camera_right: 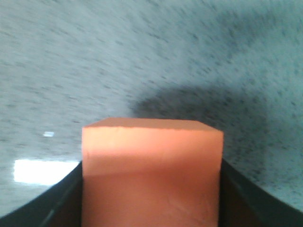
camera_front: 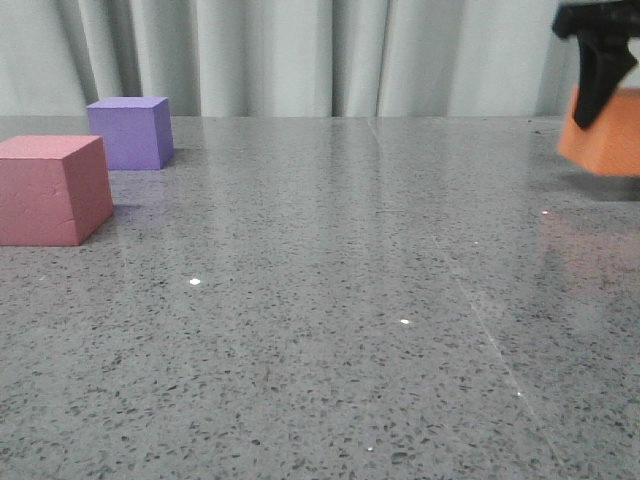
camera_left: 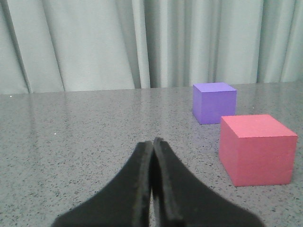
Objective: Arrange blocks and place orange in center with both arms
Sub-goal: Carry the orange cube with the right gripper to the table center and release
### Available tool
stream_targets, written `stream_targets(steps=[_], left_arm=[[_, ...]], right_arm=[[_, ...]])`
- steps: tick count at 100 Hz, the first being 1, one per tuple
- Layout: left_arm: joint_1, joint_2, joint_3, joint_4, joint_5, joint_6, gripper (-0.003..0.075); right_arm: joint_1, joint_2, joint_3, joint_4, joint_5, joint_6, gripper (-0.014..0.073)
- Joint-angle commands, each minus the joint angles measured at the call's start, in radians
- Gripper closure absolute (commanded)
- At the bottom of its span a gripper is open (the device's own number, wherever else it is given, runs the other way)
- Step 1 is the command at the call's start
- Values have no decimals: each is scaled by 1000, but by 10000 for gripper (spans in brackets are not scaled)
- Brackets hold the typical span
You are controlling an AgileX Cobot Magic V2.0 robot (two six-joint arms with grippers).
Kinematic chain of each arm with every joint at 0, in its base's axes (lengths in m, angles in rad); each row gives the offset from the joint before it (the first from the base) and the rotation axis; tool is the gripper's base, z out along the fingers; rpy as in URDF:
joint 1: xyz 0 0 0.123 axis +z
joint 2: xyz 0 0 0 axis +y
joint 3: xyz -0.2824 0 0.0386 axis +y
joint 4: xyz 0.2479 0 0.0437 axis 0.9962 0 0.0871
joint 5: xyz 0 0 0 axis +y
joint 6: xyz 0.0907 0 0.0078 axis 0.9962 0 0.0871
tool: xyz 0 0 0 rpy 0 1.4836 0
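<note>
I'm holding the orange cube (camera_front: 603, 145) clamped in the right gripper (camera_front: 598, 70), lifted above the table (camera_front: 330, 300) at far right, ready for the open table to the right of the red cube (camera_front: 52, 188) and the purple cube (camera_front: 130, 131), while the left gripper (camera_left: 153, 144) is sitting pressed shut and empty.

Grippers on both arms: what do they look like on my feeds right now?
The left gripper has matte black fingers that broaden from narrow tips into wide curved bases, with faintly ridged inner edges. The right gripper is also black and angular, claw-like in the front view; in its wrist view only dark curved finger edges show. No cables, markings or lights are visible.
</note>
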Motion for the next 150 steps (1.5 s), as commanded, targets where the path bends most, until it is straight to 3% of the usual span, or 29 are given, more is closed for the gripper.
stream_targets(steps=[1, 36, 61, 76, 107, 134, 150], left_arm=[[2, -32, 56, -9, -83, 2, 739], [2, -32, 56, -9, -83, 2, 739], [2, -32, 56, -9, -83, 2, 739], [2, -32, 56, -9, -83, 2, 739], [2, -32, 56, -9, -83, 2, 739], [2, -32, 56, -9, -83, 2, 739], [2, -32, 56, -9, -83, 2, 739]], right_arm=[[36, -71, -65, 27, -16, 28, 393], [269, -37, -152, 7, -28, 216, 393], [446, 80, -283, -210, -16, 482, 393], [503, 158, -367, -221, -13, 578, 393], [577, 304, -528, -221, 55, 614, 393], [586, 334, -545, -220, 45, 618, 381], [586, 334, -545, -220, 31, 618, 234]])
